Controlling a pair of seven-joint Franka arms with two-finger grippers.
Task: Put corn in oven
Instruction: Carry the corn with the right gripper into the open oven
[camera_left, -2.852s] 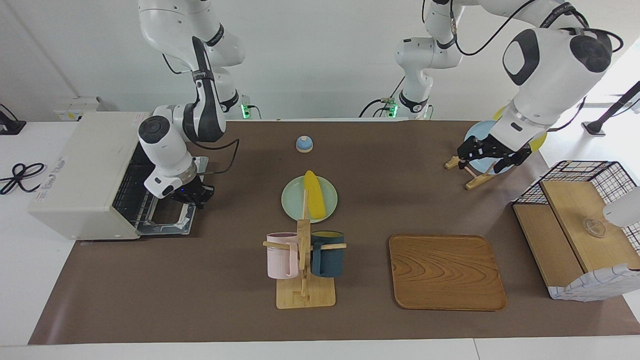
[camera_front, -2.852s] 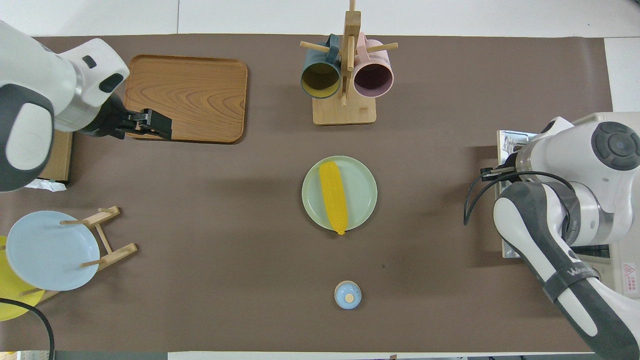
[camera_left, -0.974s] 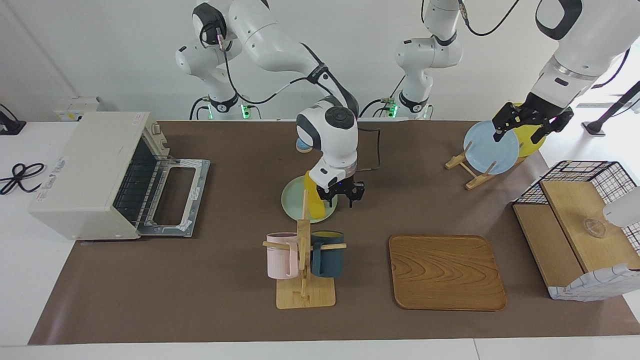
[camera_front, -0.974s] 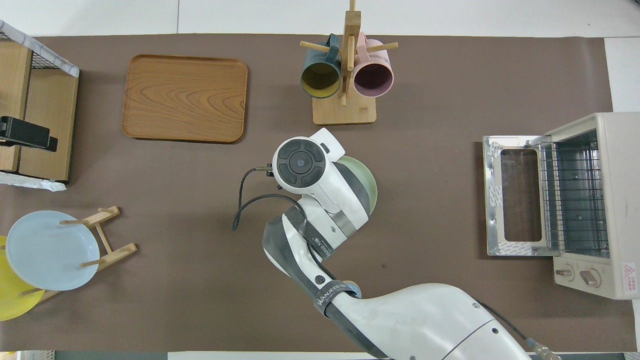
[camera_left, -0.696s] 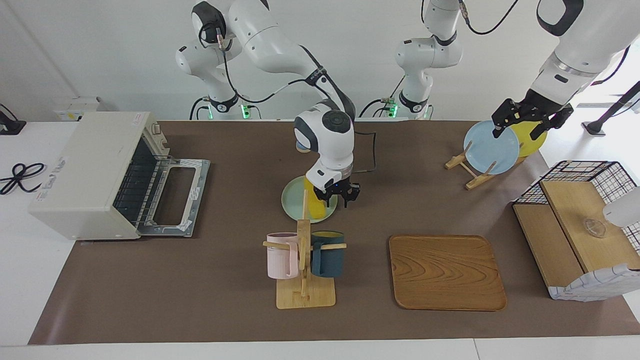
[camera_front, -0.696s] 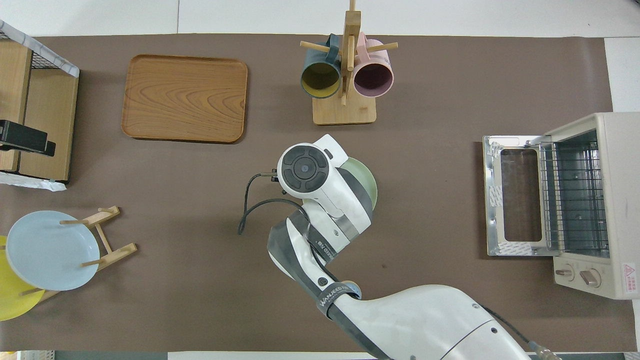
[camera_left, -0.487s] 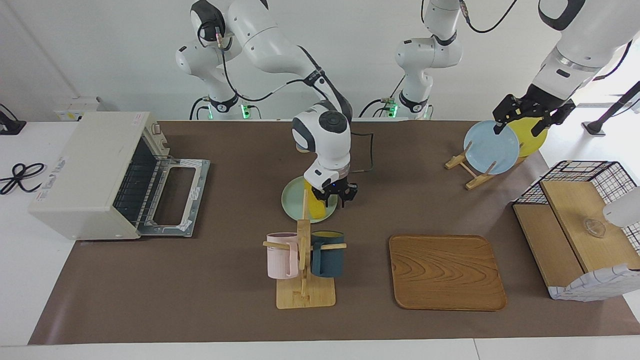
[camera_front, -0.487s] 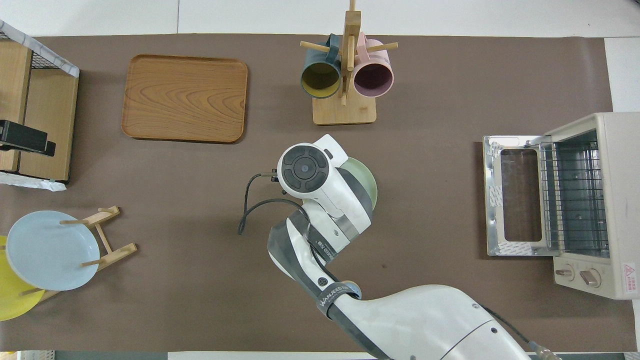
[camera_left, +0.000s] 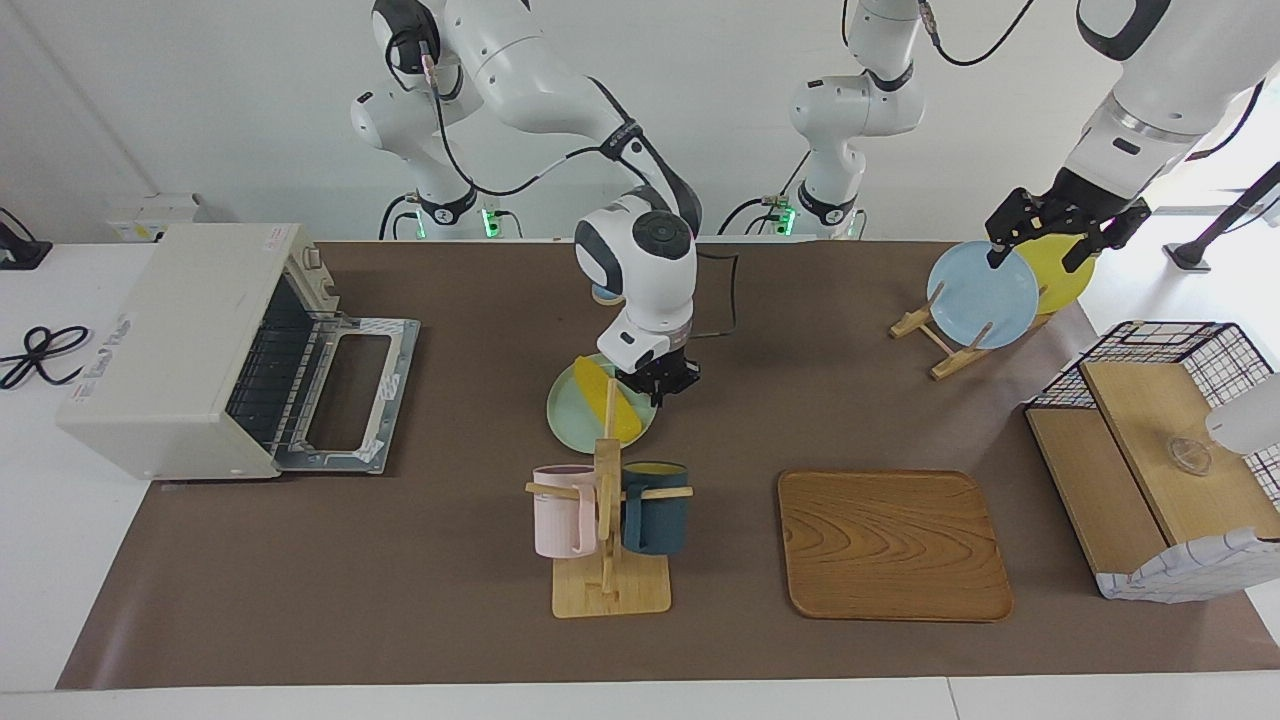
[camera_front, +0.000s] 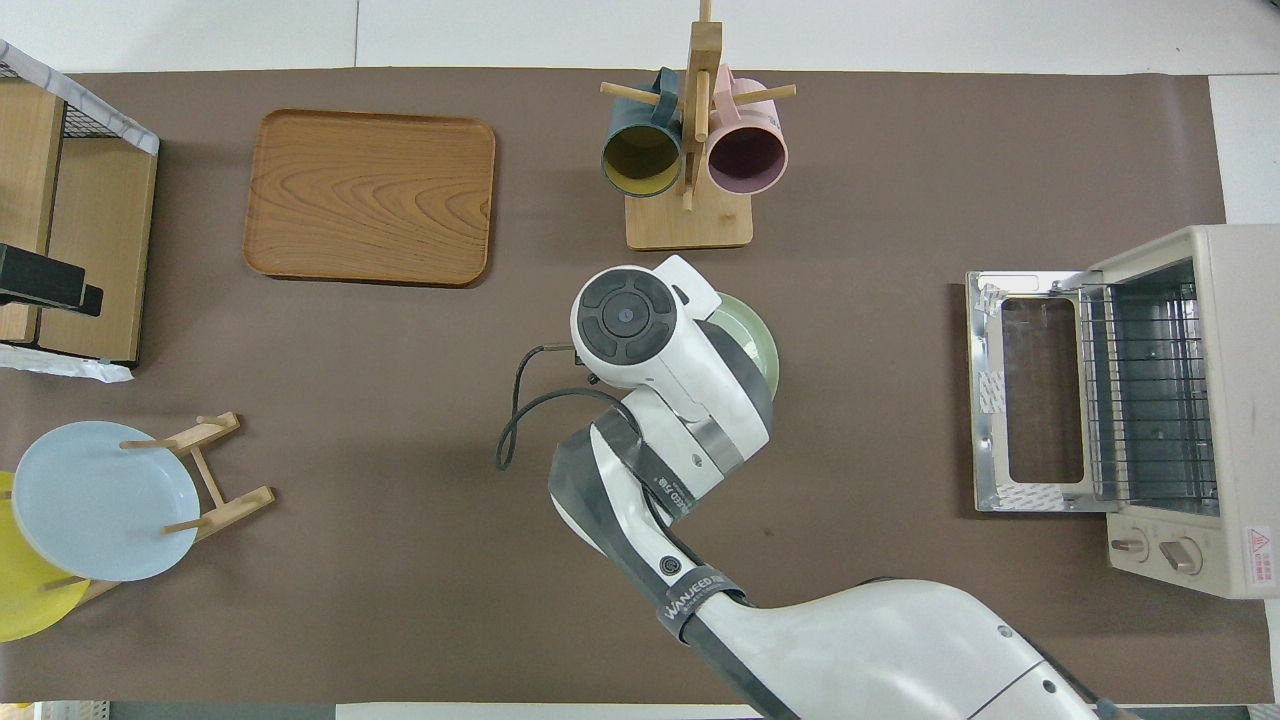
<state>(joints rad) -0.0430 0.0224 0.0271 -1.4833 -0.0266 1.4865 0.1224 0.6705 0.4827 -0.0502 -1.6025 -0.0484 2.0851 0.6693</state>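
The yellow corn (camera_left: 606, 399) lies slantwise on a pale green plate (camera_left: 568, 425) in the middle of the table. My right gripper (camera_left: 657, 387) is down at the cob's side toward the left arm's end. It is shut, and I see no cob between its fingertips. In the overhead view the right arm hides the corn, and only the plate's rim (camera_front: 766, 345) shows. The cream oven (camera_left: 170, 340) stands at the right arm's end with its glass door (camera_left: 345, 392) dropped open and its rack (camera_front: 1150, 390) bare. My left gripper (camera_left: 1042, 243) hangs open over the plate rack.
A wooden mug stand (camera_left: 608, 530) with a pink and a dark blue mug stands just farther from the robots than the plate. A wooden tray (camera_left: 893, 545), a rack holding a blue plate (camera_left: 982, 295) and a yellow one, and a wire-and-wood basket (camera_left: 1160, 470) fill the left arm's end.
My right gripper came from the oven door to the plate and rose a little. The corn turned slantwise and the plate slid a little toward the oven. The left gripper rose over the rack.
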